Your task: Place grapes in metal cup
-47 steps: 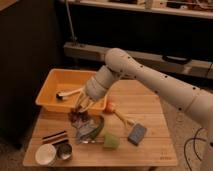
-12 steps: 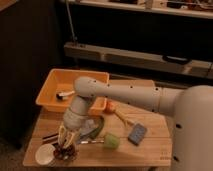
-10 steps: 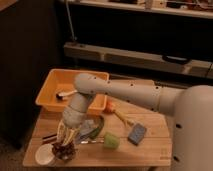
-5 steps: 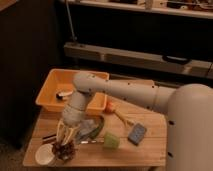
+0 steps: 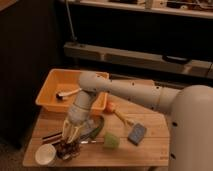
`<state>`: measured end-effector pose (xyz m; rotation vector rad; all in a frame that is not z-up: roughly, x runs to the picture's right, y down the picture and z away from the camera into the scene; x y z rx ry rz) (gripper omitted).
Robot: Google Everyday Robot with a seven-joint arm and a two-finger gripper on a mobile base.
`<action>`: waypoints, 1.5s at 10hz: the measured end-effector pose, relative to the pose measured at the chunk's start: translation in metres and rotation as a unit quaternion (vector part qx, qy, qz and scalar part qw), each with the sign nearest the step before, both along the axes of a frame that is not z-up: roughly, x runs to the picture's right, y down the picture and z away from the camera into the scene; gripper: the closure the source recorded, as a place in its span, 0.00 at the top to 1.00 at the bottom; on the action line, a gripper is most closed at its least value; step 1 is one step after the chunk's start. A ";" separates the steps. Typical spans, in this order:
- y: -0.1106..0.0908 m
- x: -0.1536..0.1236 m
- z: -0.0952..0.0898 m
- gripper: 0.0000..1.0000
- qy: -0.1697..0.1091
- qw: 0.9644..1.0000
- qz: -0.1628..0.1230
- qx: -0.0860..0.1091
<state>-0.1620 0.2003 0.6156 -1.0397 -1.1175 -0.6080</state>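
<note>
One step is left, by the look of it: the release. The end effector [image 5: 68,140] hangs low over the front-left corner of the worktop [image 5: 150,152], fingers pressed together, and the dark reddish grapes [image 5: 65,148] show right beneath its tip, so it seems to be pinching them. They sit just beside the white cup [image 5: 46,155], on the side toward the worktop's middle. The metal cup itself is hidden under the bunch and the fingers; I cannot tell whether the grapes are already inside its rim or only above it. If they hang over the mouth, the next move is to spread the fingers and lift straight up, staying clear of the white cup. The orange bin [image 5: 55,90] stands at the back-left corner.
</note>
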 end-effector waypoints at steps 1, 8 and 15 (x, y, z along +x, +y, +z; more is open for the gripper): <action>0.001 -0.001 0.001 0.00 0.000 1.000 -0.001 -0.001; 0.015 -0.004 0.011 0.38 0.014 0.999 -0.033 -0.029; 0.027 -0.005 0.015 0.74 0.025 0.996 -0.074 -0.048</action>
